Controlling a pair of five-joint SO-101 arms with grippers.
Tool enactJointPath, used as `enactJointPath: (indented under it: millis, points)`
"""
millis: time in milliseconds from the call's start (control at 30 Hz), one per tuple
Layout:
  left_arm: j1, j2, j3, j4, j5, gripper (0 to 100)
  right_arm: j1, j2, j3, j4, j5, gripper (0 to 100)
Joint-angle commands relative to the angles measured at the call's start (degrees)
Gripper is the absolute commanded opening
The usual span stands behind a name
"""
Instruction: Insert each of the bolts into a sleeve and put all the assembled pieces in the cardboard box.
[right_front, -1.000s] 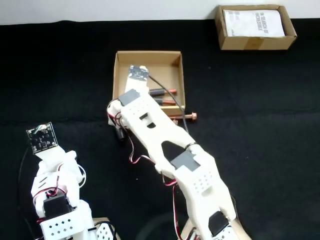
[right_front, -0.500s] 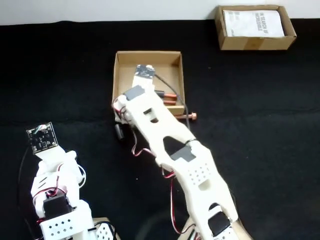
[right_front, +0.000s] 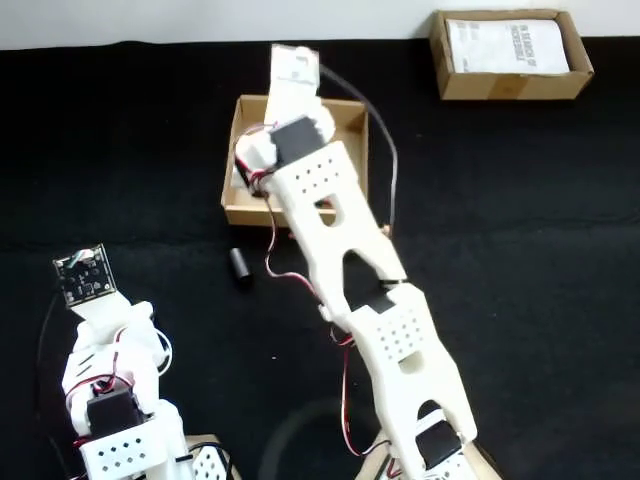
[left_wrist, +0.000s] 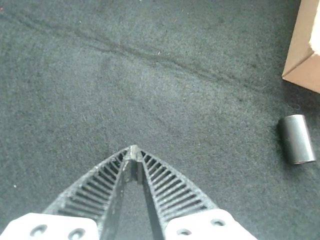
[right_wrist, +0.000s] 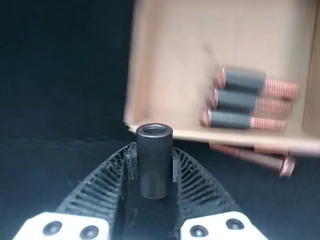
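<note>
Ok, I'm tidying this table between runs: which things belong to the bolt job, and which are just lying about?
Job:
open brown cardboard box
three sleeved bolts inside it
two bare copper-coloured bolts just outside its wall
dark metal sleeve in the right gripper
second dark sleeve on the black mat

Lying about:
second cardboard box holding a printed paper sheet

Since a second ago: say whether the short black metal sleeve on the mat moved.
No. In the high view the short black metal sleeve lies just off the nearer cardboard box's front left corner, as before.
</note>
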Motion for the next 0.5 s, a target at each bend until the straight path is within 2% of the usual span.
enactJointPath:
  millis: [0, 133, 467]
  points:
    - [0.4, 0.0, 0.9, 0.0, 0.0, 1, 3.7, -1.1, -15.8, 1.1, 8.3, 0.7]
    - [0.5, 0.0, 0.9, 0.1, 0.0, 1, 7.1, -4.1, -22.5, 1.2, 14.3, 0.7]
    - [0.7, 0.1, 0.9, 0.3, 0.1, 1, 9.6, -24.7, -21.1, 1.3, 14.5, 0.7]
